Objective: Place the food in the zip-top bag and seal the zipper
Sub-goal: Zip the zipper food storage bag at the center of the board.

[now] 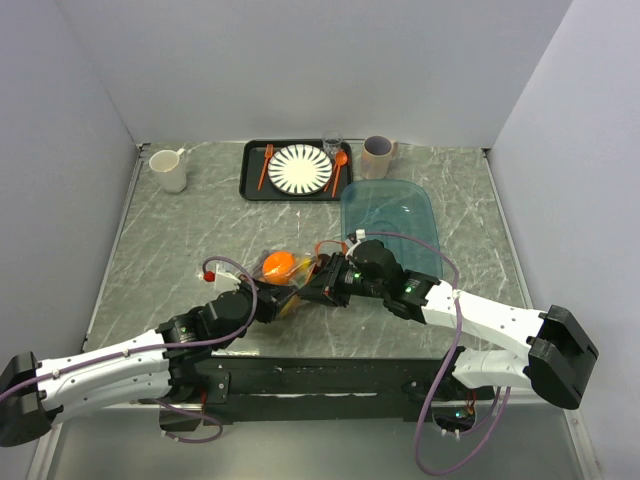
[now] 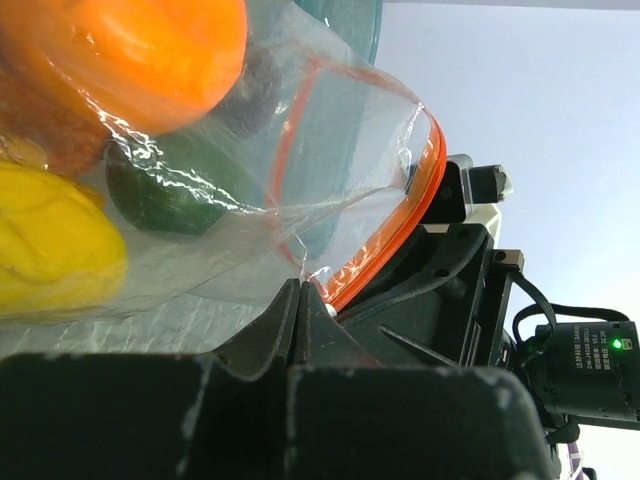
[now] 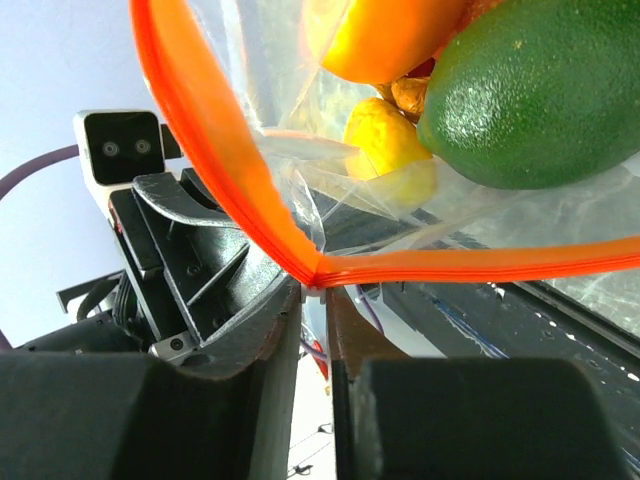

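The clear zip-top bag (image 1: pixel 290 272) lies at the table's middle between both grippers, with the food inside. Through the plastic I see the round orange (image 2: pixel 140 50), a yellow piece (image 2: pixel 50 240) and a green piece (image 3: pixel 540 90). The bag's mouth gapes, and its orange-red zipper (image 3: pixel 200 130) splits into two strips that meet at a corner. My left gripper (image 2: pixel 302 285) is shut on the bag's clear edge beside the zipper (image 2: pixel 400 215). The right gripper (image 3: pixel 315 295) pinches the zipper's corner, a small white tab bridging its nearly closed fingertips.
A teal translucent tub (image 1: pixel 390 215) stands just behind the right arm. At the back is a black tray (image 1: pixel 250 175) with a striped plate (image 1: pixel 300 168) and orange cutlery. A white mug (image 1: pixel 168 170) stands back left, a grey mug (image 1: pixel 378 157) back right.
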